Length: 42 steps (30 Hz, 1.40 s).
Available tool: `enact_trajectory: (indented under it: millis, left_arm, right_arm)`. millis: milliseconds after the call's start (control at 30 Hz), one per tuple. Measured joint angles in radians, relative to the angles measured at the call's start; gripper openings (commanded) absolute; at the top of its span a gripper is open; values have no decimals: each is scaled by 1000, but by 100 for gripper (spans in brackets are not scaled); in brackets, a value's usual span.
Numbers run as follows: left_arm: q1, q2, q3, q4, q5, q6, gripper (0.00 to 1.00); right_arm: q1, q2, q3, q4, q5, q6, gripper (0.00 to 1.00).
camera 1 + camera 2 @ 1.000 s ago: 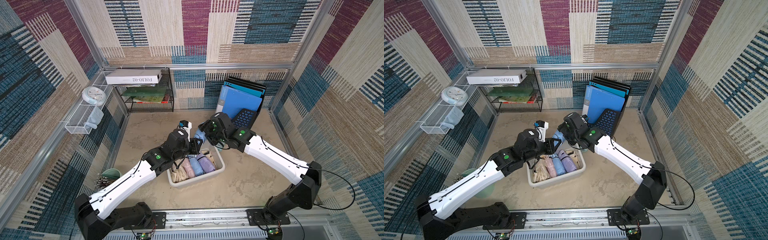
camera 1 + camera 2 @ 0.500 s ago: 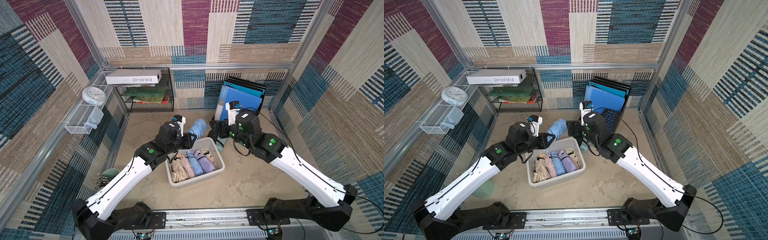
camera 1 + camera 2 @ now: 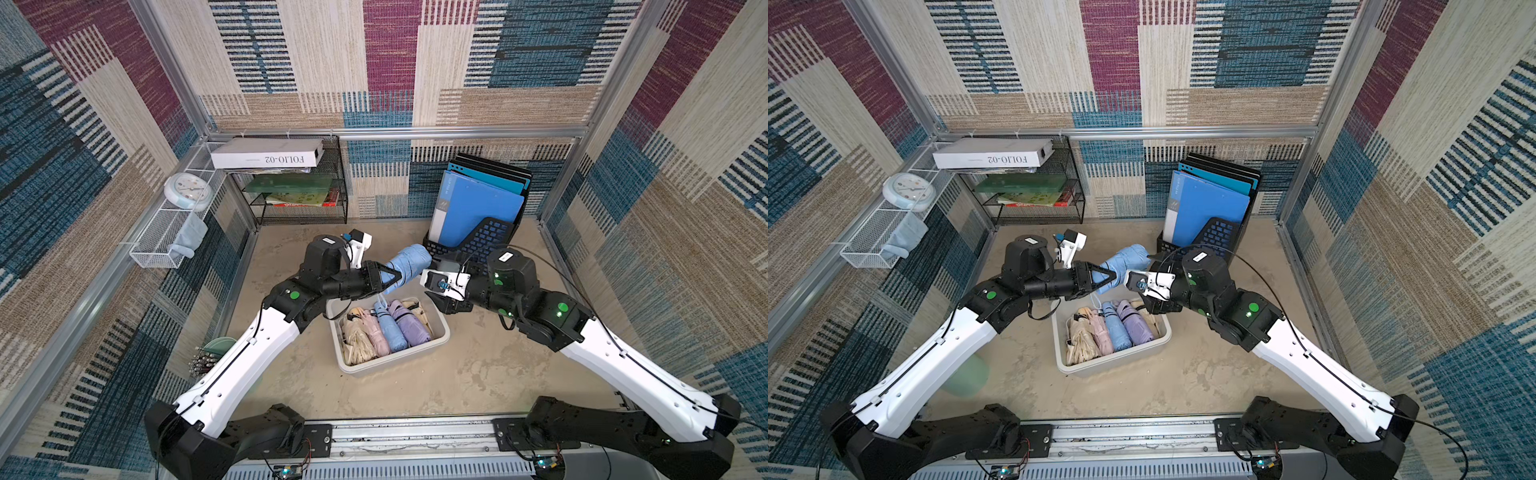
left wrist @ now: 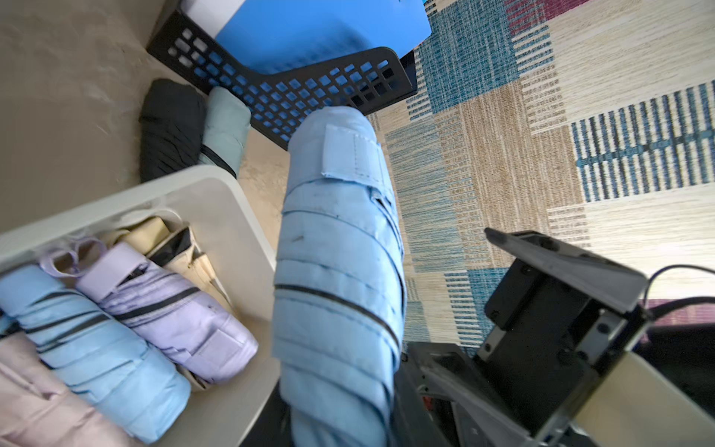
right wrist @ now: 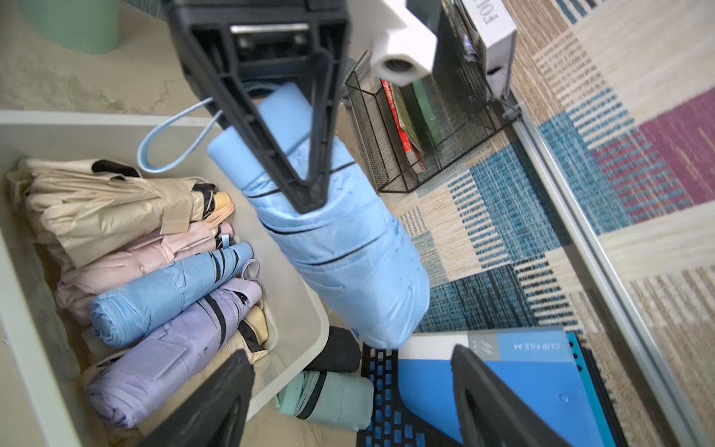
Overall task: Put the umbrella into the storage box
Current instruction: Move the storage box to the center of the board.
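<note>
A folded light blue umbrella [image 3: 409, 259] [image 3: 1125, 259] hangs in the air over the far edge of the storage box [image 3: 395, 361] [image 3: 1113, 359]. My left gripper [image 3: 392, 276] [image 3: 1108, 276] is shut on its handle end, with the wrist strap dangling; in the left wrist view the umbrella [image 4: 336, 271] fills the middle. The off-white box [image 5: 77, 118] holds several folded umbrellas side by side. My right gripper [image 5: 348, 406] stands open and empty just right of the held umbrella [image 5: 348, 263], above the box's far right corner.
A black umbrella [image 5: 340, 348] and a mint one [image 5: 336, 394] lie on the floor between the box and the black lattice file holder [image 3: 478, 237] with blue folders. A wire book rack [image 3: 299, 195], a white mesh basket [image 3: 166, 237] and a green cup [image 3: 967, 374] stand to the left.
My right gripper has let go of the blue umbrella, opened wider and drawn back to the right. The left gripper keeps the umbrella and has risen slightly.
</note>
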Motion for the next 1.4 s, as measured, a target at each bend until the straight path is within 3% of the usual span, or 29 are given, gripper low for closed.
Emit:
enact_trajectory:
  millis: [300,533,833,1133,1267,1300,1333,1400]
  left_arm:
    - [0,-80,-125,107,17,-346,0]
    - [0,-115,-157,147,-8,-521,0]
    - [-9,-136,-184,160,-3,-602,0]
    - [-8,-139,-202,190,-4,-655,0]
    - [-8,-140,-205,193,-6,-662,0]
    - [-8,-141,-206,193,-7,-662,2]
    - [-8,-143,-206,193,-8,-662,11]
    - [-8,-148,-206,193,-9,-667,42]
  right_arm:
    - [58,37,-164,230,18,-238,75]
    - [73,78,-289,513,87,-356,64]
    - [81,156,-334,764,148,-425,62]
    - [85,190,-354,850,155,-436,42]
    - [87,208,-354,875,158,-435,28]
    - [87,209,-354,879,158,-432,25]
    - [87,210,-355,882,158,-428,22]
    - [88,207,-355,883,153,-422,17]
